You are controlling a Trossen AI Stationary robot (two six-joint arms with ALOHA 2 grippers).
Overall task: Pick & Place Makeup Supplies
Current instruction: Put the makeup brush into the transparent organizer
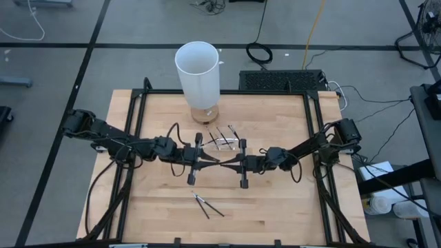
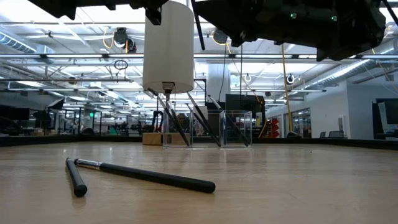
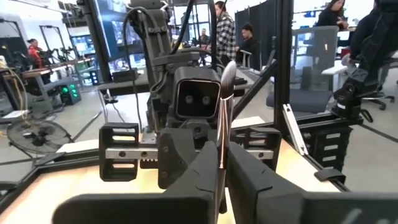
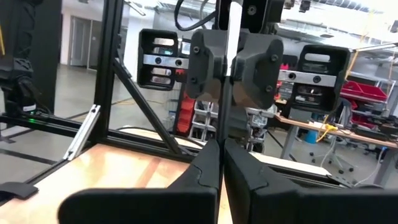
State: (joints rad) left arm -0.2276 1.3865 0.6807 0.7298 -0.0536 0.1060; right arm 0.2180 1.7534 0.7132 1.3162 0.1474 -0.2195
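One thin dark makeup stick [image 3: 224,118] with a paler tip stands roughly upright in the air between my two grippers over the table's middle. My left gripper [image 1: 207,161] and right gripper [image 1: 232,163] face each other, both shut on it. In the low view the stick [image 2: 198,28] shows slanting below the arms. Two more sticks [image 1: 207,204] lie flat on the table nearer the near edge, also in the low view [image 2: 146,176]. Several sticks [image 1: 226,134] lean in and around the small clear tray [image 1: 225,144]. My left gripper pinches the stick's shaft [image 3: 221,163] between its two fingers, coming level from the table's left. The stick rises above the fingers, clear of the table. My right gripper pinches the same stick's shaft [image 4: 221,127] between its two fingers, level from the table's right, fingers across the stick. The stick stands up past the fingers.
A tall white cylinder [image 1: 198,72] stands on a small wooden base near the far edge, just behind the clear tray [image 2: 206,129]. A black frame [image 1: 138,117] rails the table's sides. Bare wood [image 1: 289,213] lies toward the near edge. People show in the room beyond.
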